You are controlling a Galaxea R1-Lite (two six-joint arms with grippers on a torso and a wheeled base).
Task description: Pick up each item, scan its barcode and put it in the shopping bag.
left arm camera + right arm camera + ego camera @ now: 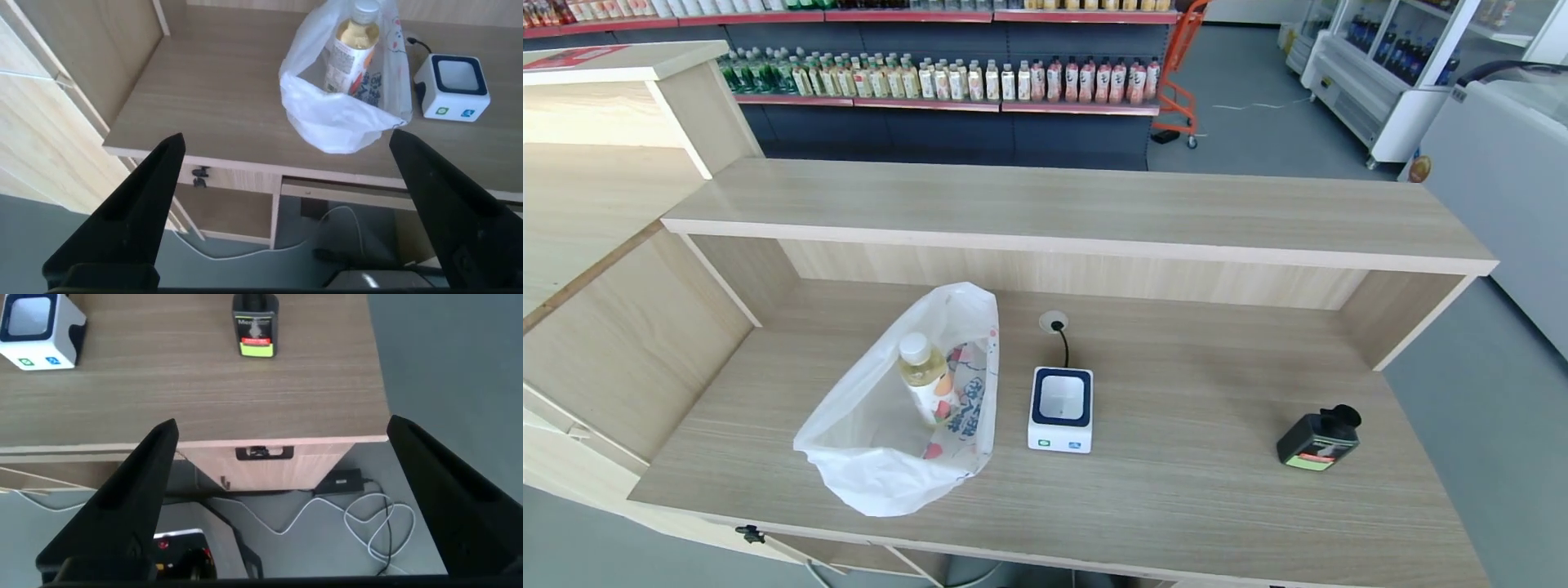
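On the desk (1176, 482), toward its left front corner, the bag (874, 469) lies slumped with its mouth gaping; a drink bottle (923, 371) sits inside it, white cap toward the back edge, pale liquid showing; printed colours show beside it, though I cannot tell whether they belong to the bag or to another item. Just right of the bag, near the middle of the desk, stands the scanner (1060, 408), window facing up; its cable (1064, 347) runs back to a round hole (1054, 320) in the desktop. Near the right edge, well apart from the scanner, the black bottle (1317, 439) stands upright, cap on top, green and red label toward the front.

The left gripper (286, 139) hangs out past the front edge by the left front corner, fingers spread wide, holding nothing; the right gripper (282, 423) hangs off the front edge by the right front corner, likewise spread wide and empty, with the black bottle on the desk beyond it. Behind the desk, shelves (947, 102) carry rows of drinks.
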